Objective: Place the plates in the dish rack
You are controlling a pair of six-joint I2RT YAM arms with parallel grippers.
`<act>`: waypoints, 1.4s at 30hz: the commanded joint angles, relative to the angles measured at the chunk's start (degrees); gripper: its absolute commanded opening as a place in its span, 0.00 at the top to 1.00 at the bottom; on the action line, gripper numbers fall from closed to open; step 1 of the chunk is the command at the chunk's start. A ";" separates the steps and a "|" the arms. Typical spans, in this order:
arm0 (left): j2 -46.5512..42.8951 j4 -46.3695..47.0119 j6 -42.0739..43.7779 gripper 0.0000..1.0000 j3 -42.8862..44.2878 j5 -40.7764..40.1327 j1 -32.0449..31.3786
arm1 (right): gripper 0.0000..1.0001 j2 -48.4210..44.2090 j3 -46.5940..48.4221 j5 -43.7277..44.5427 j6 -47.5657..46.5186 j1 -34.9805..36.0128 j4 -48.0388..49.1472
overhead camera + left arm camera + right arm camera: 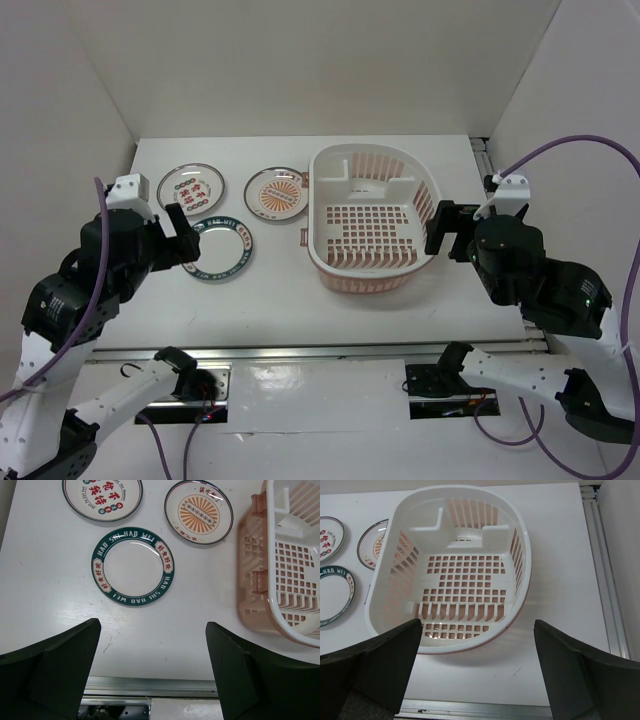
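Loading has not begun, by my reading: the red plate (190,185), sunburst plate (277,191) and teal plate (222,248) all lie flat on the table (300,310), left of the rack (365,282), and none is held. The red one sits far left at the back. The sunburst one is beside it and just short of the rack's wall. The teal one lies nearer the arms, between the two, and all three are apart from each other.

The left end effector (152,625) hangs above the table with its jaws wide apart and nothing between them, the teal plate just ahead of its fingers. The right end effector (477,622) is likewise spread and empty, at the rack's right side and looking down into it.

The rack stands upright on its base and holds nothing. Its slotted grid floor is bare, and the moulded pocket at its far end looks empty too.

The step in hand is therefore the first pick, most likely by the left arm on the teal plate, which is closest. A flat plate gives little to pinch, so the jaws would need to come down over the rim and catch its raised lip. The plate then has to clear the rack's wall and be tipped on edge to sit in the floor slots. The light plastic rack may shift, so the right arm could steady it.
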 commanded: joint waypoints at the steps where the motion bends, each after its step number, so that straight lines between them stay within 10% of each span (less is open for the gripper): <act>1: 0.06 0.95 -0.59 0.00 0.40 -0.89 -0.19 | 0.00 0.55 -0.26 -0.58 -0.33 -0.27 0.60; 13: 4.00 18.87 -6.74 0.00 -10.23 6.75 1.30 | 0.00 0.37 -13.43 -10.85 -6.65 -0.27 22.19; 30: 22.56 45.75 -21.15 0.00 -19.00 32.51 46.54 | 0.00 8.29 -19.24 -29.50 -9.56 -0.27 43.22; 42: 41.17 61.40 -22.91 0.02 -25.00 39.62 54.74 | 0.00 5.48 -23.55 -34.41 -11.23 -0.27 45.24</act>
